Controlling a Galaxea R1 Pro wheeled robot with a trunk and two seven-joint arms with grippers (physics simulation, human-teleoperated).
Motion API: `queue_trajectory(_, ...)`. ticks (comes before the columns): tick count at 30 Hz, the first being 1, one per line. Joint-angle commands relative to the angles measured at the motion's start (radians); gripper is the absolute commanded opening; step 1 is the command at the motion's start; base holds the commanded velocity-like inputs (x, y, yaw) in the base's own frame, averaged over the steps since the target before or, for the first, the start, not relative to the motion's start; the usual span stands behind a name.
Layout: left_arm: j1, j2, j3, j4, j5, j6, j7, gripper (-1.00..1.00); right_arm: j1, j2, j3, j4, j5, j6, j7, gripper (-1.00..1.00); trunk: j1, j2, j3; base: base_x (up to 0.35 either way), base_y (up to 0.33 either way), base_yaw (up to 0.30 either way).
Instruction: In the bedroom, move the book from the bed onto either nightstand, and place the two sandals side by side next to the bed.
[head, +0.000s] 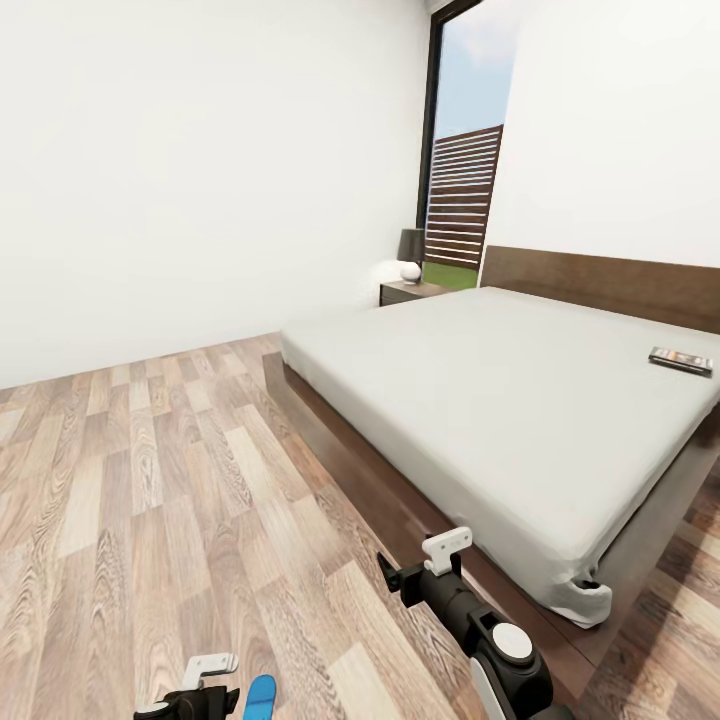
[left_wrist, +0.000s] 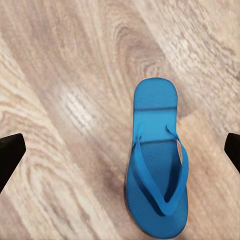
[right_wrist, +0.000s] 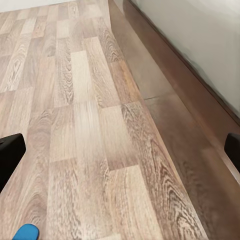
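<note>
room: I'm in the bedroom, white walls, wood-plank floor, a tall black-framed window in the far corner with a slatted fence behind it.
bed: the bed fills the right side of my head view, grey mattress on a dark wood platform, headboard against the far wall.
book: I see the book lying flat on the mattress, far side, near the headboard and near the bed's right edge. Well apart from both arms.
nightstand: one nightstand at the far corner of the bed by the window, with a dark-shaded lamp on top.
sandal: one blue sandal flat on the floor, straps up. In my head view its tip shows at the bottom edge, just beside the left gripper. Its blue tip also pokes into a corner of the right wrist view. I can only make out this one.
left gripper: the left gripper hangs over the floor above the sandal, fingers spread wide, dark tips at both edges of the wrist view, nothing between them, not touching the sandal.
right gripper: the right gripper is also spread, nothing held, over bare floor alongside the bed's platform edge.
</note>
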Motion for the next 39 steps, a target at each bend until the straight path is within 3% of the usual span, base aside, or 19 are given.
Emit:
queue_trajectory(1,0.0,0.0,0.001,-0.001,0.008,0.004,-0.005,1.0,0.0,0.0,-0.001,-0.001,0.0,0.006,0.004,1.0,0.0,0.0,-0.001,0.0,0.0,0.0)
queue_trajectory(10,0.0,0.0,0.001,-0.001,0.008,0.004,-0.005,1.0,0.0,0.0,-0.001,-0.001,0.001,0.006,0.004,1.0,0.0,0.0,-0.001,0.0,0.0,0.0)
queue_trajectory(28,0.0,-0.001,0.001,0.002,0.007,-0.021,-0.005,1.0,0.0,0.0,-0.001,-0.001,0.002,0.006,0.004,1.0,0.008,-0.005,-0.071,0.0,0.0,0.0)
queue_trajectory(39,0.0,-0.001,0.001,0.003,0.007,-0.031,-0.005,1.0,0.0,0.0,-0.001,-0.001,0.002,0.006,0.004,1.0,0.008,-0.005,-0.071,0.0,0.0,0.0)
